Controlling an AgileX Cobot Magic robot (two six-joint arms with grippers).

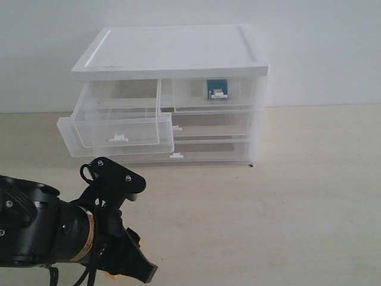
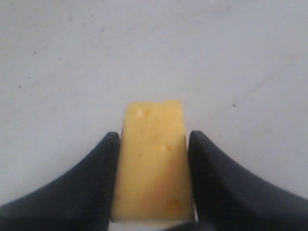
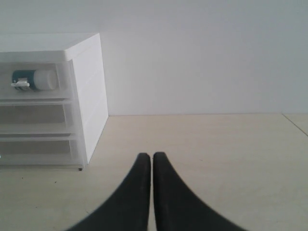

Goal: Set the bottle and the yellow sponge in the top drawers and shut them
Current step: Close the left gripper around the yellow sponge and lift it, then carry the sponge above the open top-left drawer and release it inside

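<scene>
The bottle (image 1: pixel 217 89) lies in the shut right drawer (image 1: pixel 190 93). The left end effector (image 2: pixel 154 136), clamped on the yellow sponge (image 2: pixel 153 163), must next carry it into the open left drawer (image 1: pixel 116 128). The right end effector (image 3: pixel 152 157) is together.

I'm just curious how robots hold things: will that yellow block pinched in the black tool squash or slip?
The yellow sponge looks pitted like foam, so probably soft and light. The left tool grips its flat sides snugly, so slipping seems unlikely; it shouldn't roll.

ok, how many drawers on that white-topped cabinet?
4: translucent plastic half-width top-left drawer, pulled open; top-right drawer, shut, holding the dark teal white-capped bottle; full-width middle drawer and bottom drawer beneath.
</scene>
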